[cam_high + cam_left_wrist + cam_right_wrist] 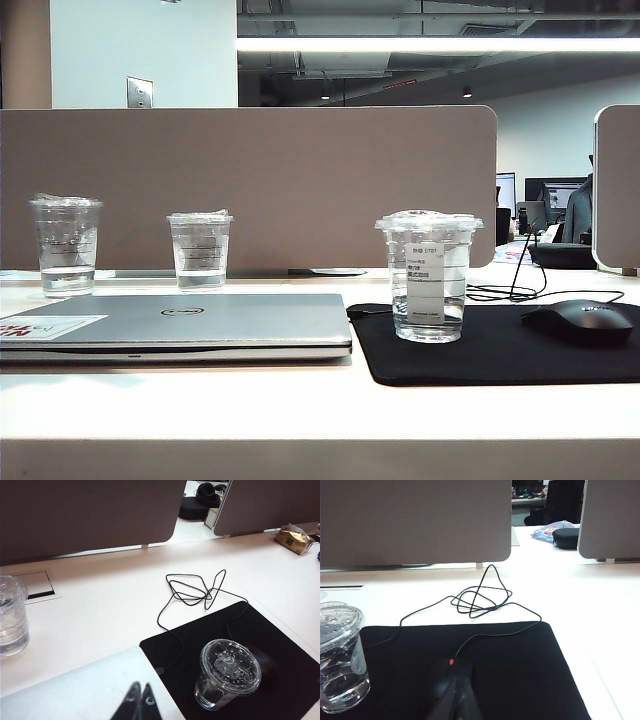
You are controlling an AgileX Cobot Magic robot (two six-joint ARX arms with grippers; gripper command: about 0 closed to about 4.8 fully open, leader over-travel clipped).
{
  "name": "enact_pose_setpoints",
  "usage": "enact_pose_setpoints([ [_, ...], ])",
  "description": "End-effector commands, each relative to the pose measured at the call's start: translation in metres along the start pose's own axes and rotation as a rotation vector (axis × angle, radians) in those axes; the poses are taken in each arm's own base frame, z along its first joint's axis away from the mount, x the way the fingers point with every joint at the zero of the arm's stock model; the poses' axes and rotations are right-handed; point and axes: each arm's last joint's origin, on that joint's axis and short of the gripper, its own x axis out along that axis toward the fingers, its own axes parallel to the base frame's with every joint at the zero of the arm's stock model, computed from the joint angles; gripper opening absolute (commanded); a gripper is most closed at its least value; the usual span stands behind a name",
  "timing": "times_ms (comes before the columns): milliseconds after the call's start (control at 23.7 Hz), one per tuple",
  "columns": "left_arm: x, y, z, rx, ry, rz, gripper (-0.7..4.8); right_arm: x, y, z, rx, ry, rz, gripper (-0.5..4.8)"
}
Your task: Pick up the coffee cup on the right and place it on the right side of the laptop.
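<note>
Labelled coffee cup upright on the black mouse pad, just right of the closed laptop; both grippers empty.

The right gripper is pinched together on nothing, well above the height of the pad with the black mouse ahead and below its tips; the cup stands beside it on the same pad, apart from the fingers, and the mouse cable lies looped on the white desk farther ahead. The left gripper hangs over the laptop's corner, its 2 tips almost touching and holding nothing, with the lidded cup ahead and off to 1 side. Farther back, 2 unlabelled clear cups stand behind the laptop, before the grey partition.
</note>
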Motion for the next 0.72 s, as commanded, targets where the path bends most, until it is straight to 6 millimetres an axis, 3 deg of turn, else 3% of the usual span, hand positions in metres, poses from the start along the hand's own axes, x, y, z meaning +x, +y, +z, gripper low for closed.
enact_pose_setpoints([
  [42, -0.0007, -0.0006, 0.0018, 0.000, -0.012, -0.006, -0.05, 0.0002, 0.0000, 0.0001, 0.007, -0.016, 0.000, 0.01],
  [717, -0.0057, -0.0015, 0.0035, 0.002, -0.030, 0.000, -0.06, 0.0002, 0.0000, 0.0001, 0.007, -0.016, 0.000, 0.01],
])
